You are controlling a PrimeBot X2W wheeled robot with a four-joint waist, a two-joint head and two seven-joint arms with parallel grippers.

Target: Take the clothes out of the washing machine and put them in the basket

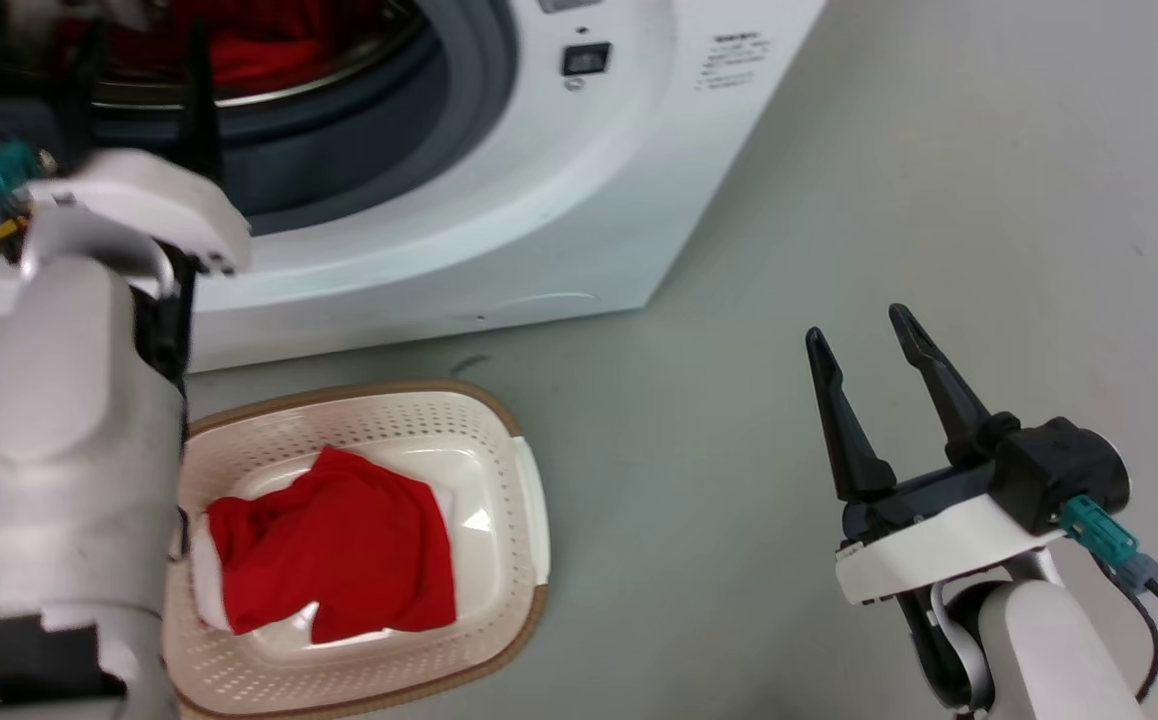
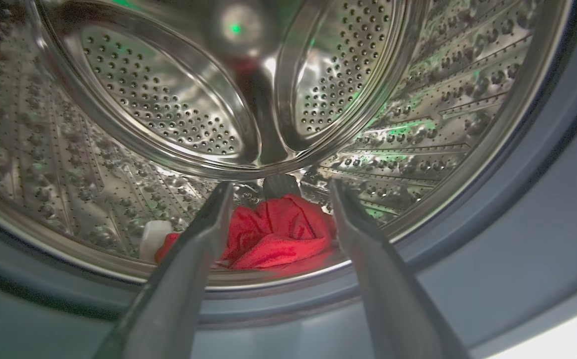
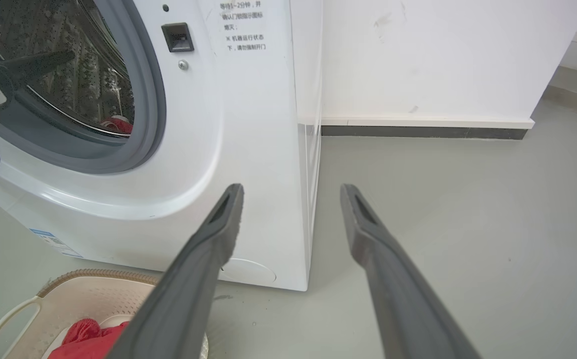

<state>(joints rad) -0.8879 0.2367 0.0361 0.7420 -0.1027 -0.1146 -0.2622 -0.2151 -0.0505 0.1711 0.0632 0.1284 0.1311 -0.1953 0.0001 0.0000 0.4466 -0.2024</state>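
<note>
Two soft bright red garments are in sight. One crumpled red garment (image 2: 278, 234) lies low in the shiny perforated steel drum (image 2: 159, 114), near its front lip. One spread red garment (image 1: 339, 545) lies in the small cream plastic basket (image 1: 535, 500) with a brown rim, which stands on the grey floor (image 1: 739, 500) just before the large white front-loading washing machine (image 1: 539, 200). The left gripper (image 2: 281, 184) is at the drum's mouth, fingers wide apart, holding nothing. The right gripper (image 1: 857, 320) hangs over bare floor to the basket's right, likewise spread and empty.
</note>
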